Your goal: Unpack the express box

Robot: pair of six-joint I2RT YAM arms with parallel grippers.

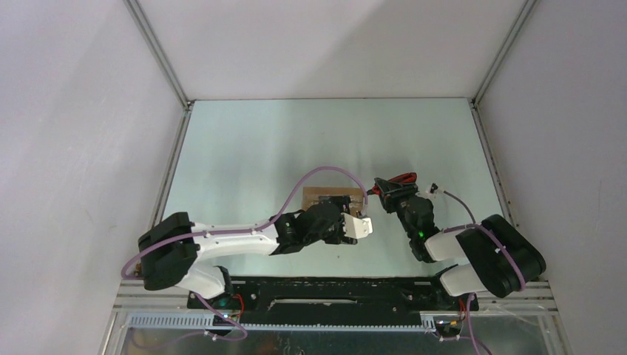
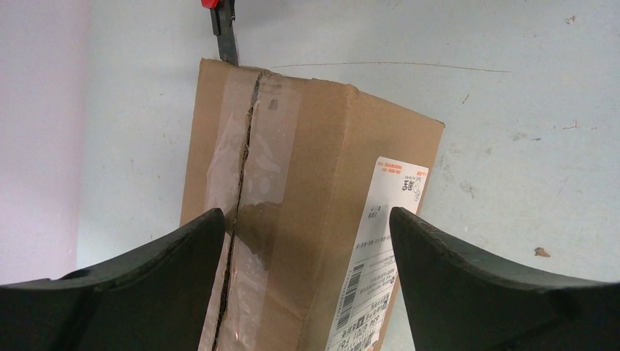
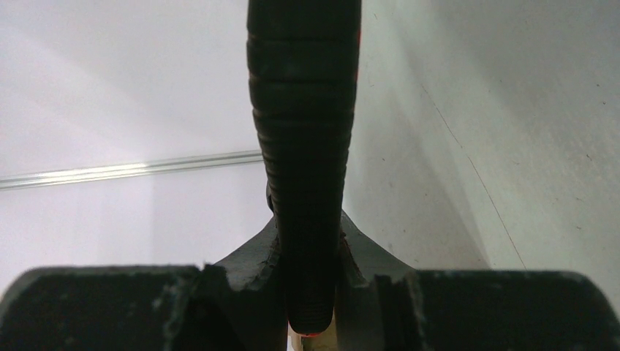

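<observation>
The express box [image 2: 307,190] is a brown carton with a slit taped seam and a white label [image 2: 384,248] on its near face. In the top view the express box [image 1: 324,194] lies mid-table, partly under my left arm. My left gripper [image 2: 307,219] is open, with its fingers spread wide just over the box, one above the seam and one above the label's edge. My right gripper [image 3: 311,292] is shut on the black ribbed handle of a red-and-black utility knife [image 3: 303,146]. The knife blade [image 2: 227,40] meets the box's right edge by the seam.
Pale walls with metal corner rails [image 1: 159,55] enclose the table [image 1: 259,140] on three sides. The right arm [image 1: 488,251] reaches in from the near right, the left arm [image 1: 222,244] from the near left. A black base bar [image 1: 333,292] runs along the near edge.
</observation>
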